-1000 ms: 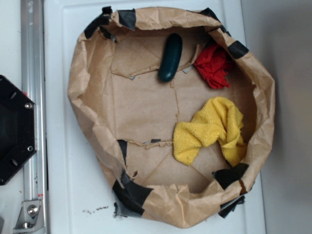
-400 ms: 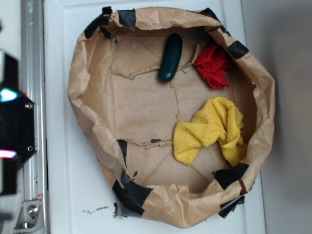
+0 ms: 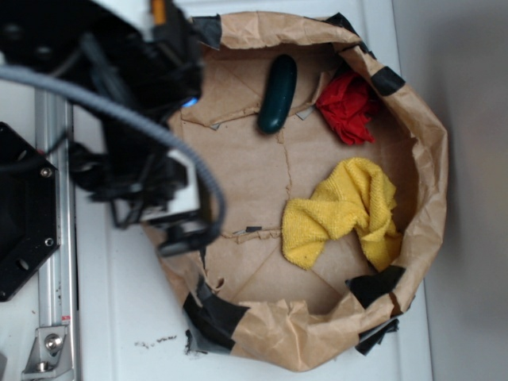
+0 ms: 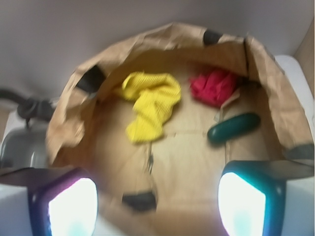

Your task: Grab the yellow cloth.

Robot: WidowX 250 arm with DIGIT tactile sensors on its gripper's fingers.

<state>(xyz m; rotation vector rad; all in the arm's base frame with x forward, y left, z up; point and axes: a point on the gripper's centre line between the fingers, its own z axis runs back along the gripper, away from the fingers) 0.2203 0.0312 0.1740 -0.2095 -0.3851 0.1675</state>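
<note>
The yellow cloth (image 3: 341, 210) lies bunched on the floor of a brown paper basin (image 3: 432, 171), on its right side. In the wrist view the yellow cloth (image 4: 150, 105) is far ahead, left of centre. My gripper (image 3: 189, 167) hangs blurred over the basin's left rim, well away from the cloth. In the wrist view the gripper (image 4: 157, 206) is open, its two lit fingers (image 4: 71, 209) wide apart with only brown paper between them.
A red cloth (image 3: 349, 107) and a dark green oblong thing (image 3: 277, 93) lie at the basin's far end; they show in the wrist view as the red cloth (image 4: 214, 87) and the green thing (image 4: 233, 128). The basin's crumpled walls (image 4: 162, 37) stand up all round.
The arm has swung in from the left edge of the picture to above the basin's left rim. The cloths and the green thing have not moved.
</note>
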